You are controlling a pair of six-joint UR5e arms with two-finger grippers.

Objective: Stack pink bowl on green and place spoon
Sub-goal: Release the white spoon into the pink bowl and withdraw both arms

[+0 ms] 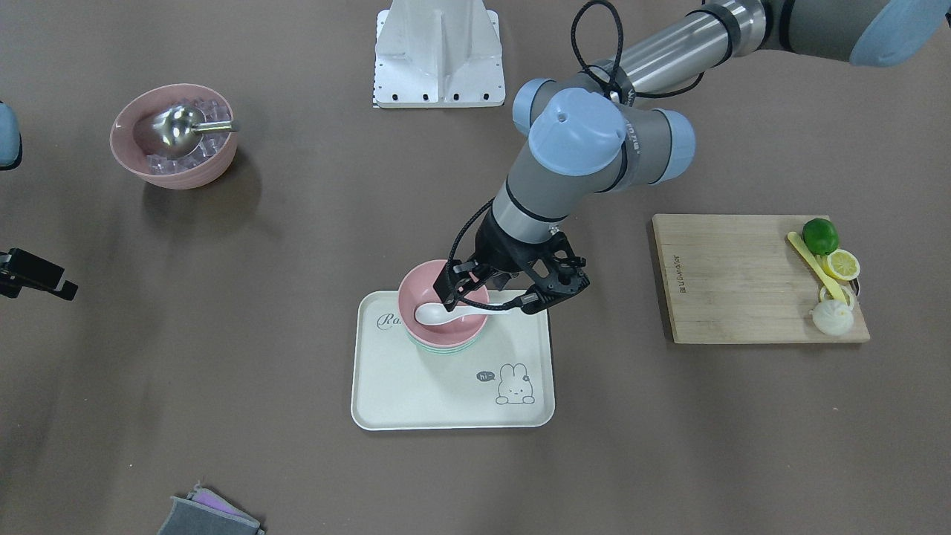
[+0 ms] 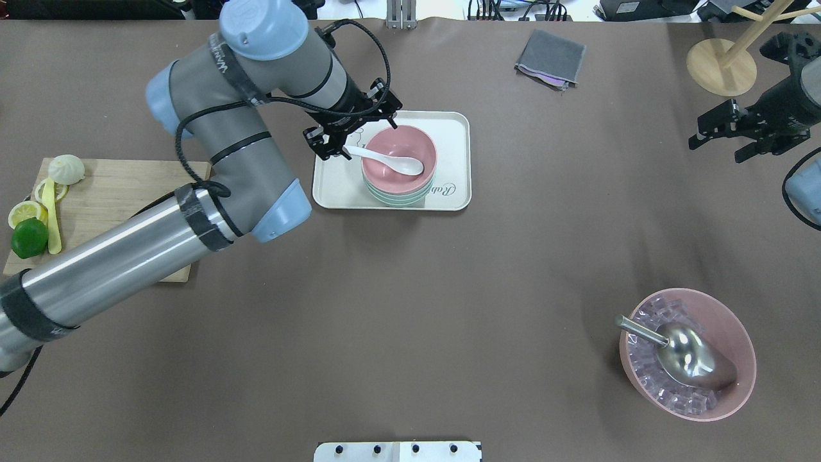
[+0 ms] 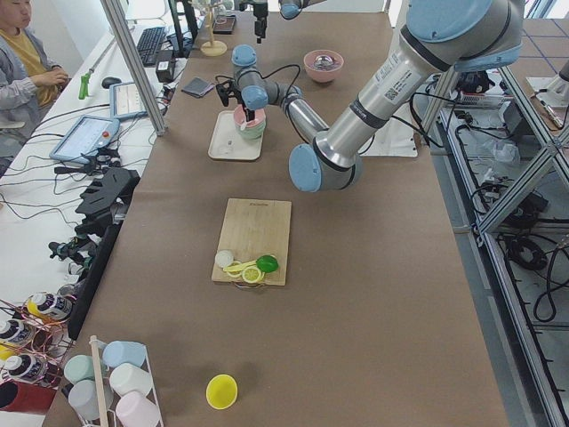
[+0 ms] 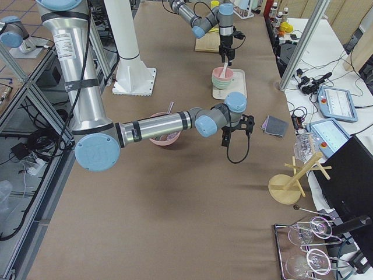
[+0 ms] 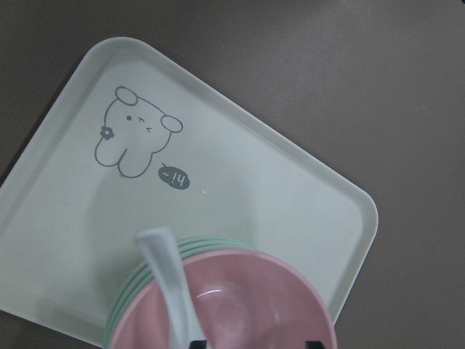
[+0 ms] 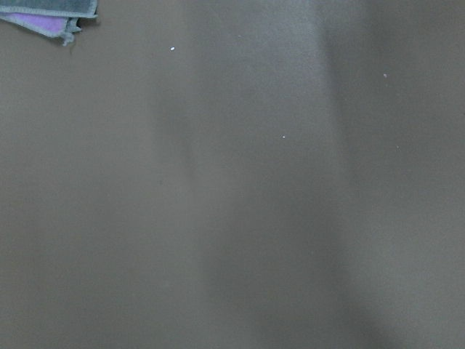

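Spoon point(image 2: 385, 160), white ceramic, lies in the pink bowl point(image 2: 401, 142), scoop end down inside, handle sticking out over the rim on the robot's left side. Pink bowl is nested on top of the green bowl stack point(image 2: 392, 197); several green rims show under it. Stack sits on the cream rabbit-print tray point(image 2: 449, 135), toward the tray edge with the lettering. Left gripper point(image 2: 355, 138) hangs over the spoon handle at the bowl rim, jaws spread wide, one finger right by the handle with a wide gap only to the other, gripping nothing. In the left wrist view the handle rises toward the camera, with two dark fingertips point(image 5: 197, 342) set far apart at the bottom edge. Right gripper point(image 2: 718, 142) is off at the far right over bare brown table point(image 2: 410, 308), well apart from the tray, jaws apart and empty. A second pink bowl point(image 2: 737, 333) with ice cubes and a metal scoop point(image 2: 683, 356) sits near the robot's right. Wooden cutting board point(image 2: 122, 186) with a lime point(image 2: 29, 237) and lemon pieces is on the left. Folded gray cloth point(image 2: 550, 59) lies beyond the tray.
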